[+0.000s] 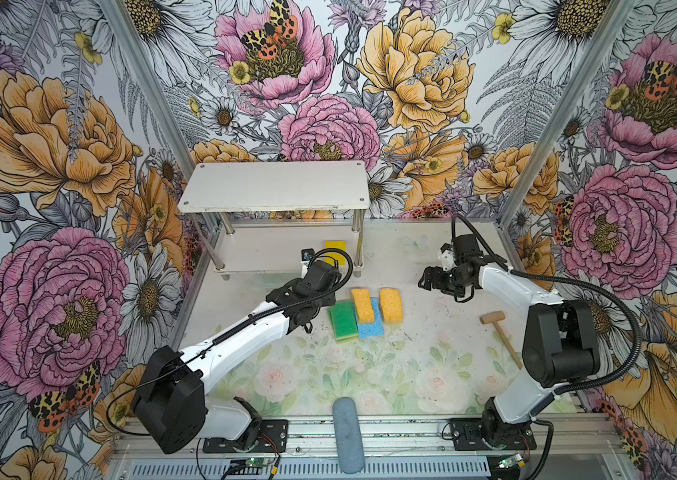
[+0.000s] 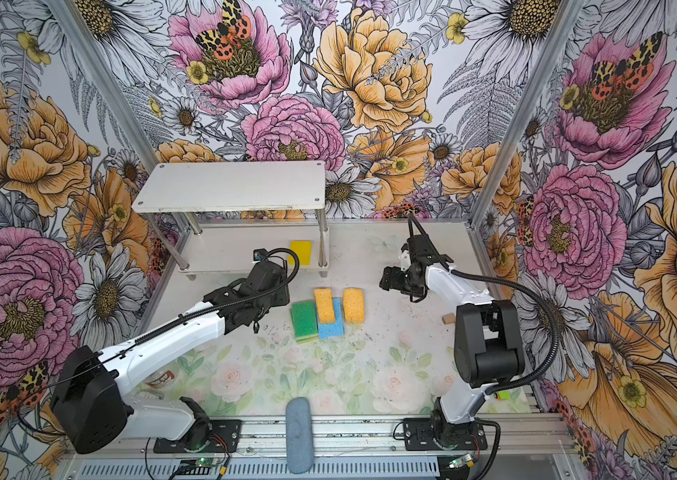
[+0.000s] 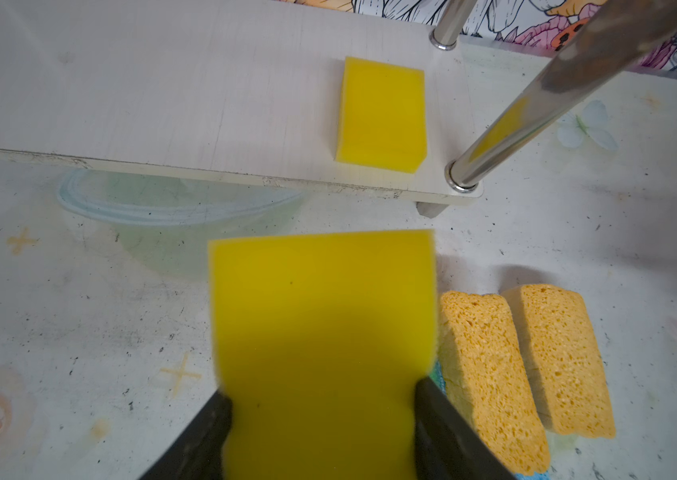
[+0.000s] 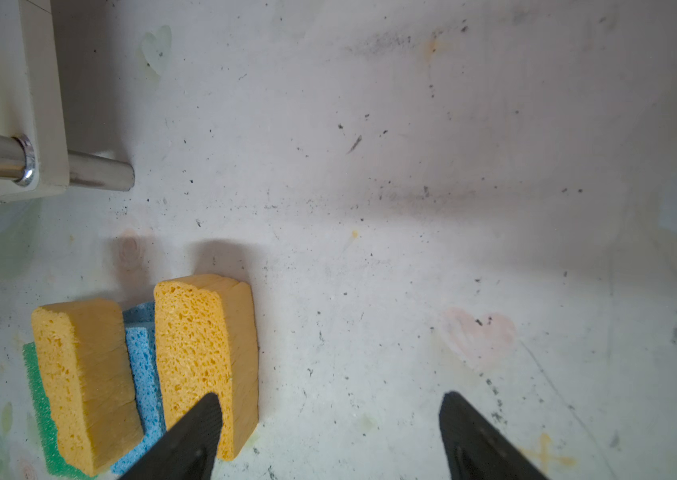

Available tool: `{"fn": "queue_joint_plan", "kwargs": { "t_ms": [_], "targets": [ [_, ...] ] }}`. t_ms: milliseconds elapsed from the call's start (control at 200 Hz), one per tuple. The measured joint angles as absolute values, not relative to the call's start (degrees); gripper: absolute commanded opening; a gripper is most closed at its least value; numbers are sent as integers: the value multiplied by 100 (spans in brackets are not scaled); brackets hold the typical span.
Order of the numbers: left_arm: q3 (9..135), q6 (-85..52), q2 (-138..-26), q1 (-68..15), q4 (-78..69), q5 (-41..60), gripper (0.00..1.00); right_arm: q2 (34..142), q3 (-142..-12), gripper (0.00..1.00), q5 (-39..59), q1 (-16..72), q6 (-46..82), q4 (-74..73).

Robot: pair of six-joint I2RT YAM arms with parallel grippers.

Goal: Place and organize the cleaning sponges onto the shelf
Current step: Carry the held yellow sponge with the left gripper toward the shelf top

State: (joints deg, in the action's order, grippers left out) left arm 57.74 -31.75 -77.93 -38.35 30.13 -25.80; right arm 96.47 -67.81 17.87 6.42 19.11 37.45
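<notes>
L gripper is clamped on a yellow sponge. The fingers pinch its two long sides at the near end, and most of the foam sticks out fwd past the tips. It hangs above the table, short of the shelf, w/ the lower board's front edge just ahead of the sponge's free end. A second yellow sponge sits on that board, ahead of the gripper & off toward the R arm's side, close to the front post.

Step in hand, prob: get the held sponge onto the lower board next to its twin. To do it well the arm should go in low enough to pass under the top board, but w/ the sponge's underside clear of the board edge, since the foam will likely fold if its free end catches. Best target is the bare board on the twin's side away from the post, long sides parallel & near-touching. Set it flat before the jaws part, then back straight out.

R gripper has its jaws apart w/ nothing btwn them. It hovers over the table, w/ one orange sponge just beside a finger. The other orange sponge, the blue sponge & the green sponge lie clustered w/ it, beside & behind the L gripper's tips.
</notes>
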Motion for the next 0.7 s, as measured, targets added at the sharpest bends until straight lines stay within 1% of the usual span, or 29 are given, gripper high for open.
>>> {"fn": "queue_joint_plan", "kwargs": {
  "t_ms": [335,701],
  "targets": [
    [5629,-3041,-7878,-3594,2609,-2366,61,9839,-6914,84,1883,642,1907,3747],
    [5623,-2943,-8206,-3271,2324,-2047,61,9841,-7122,85,2429,642,1885,3743]
  ]
}}
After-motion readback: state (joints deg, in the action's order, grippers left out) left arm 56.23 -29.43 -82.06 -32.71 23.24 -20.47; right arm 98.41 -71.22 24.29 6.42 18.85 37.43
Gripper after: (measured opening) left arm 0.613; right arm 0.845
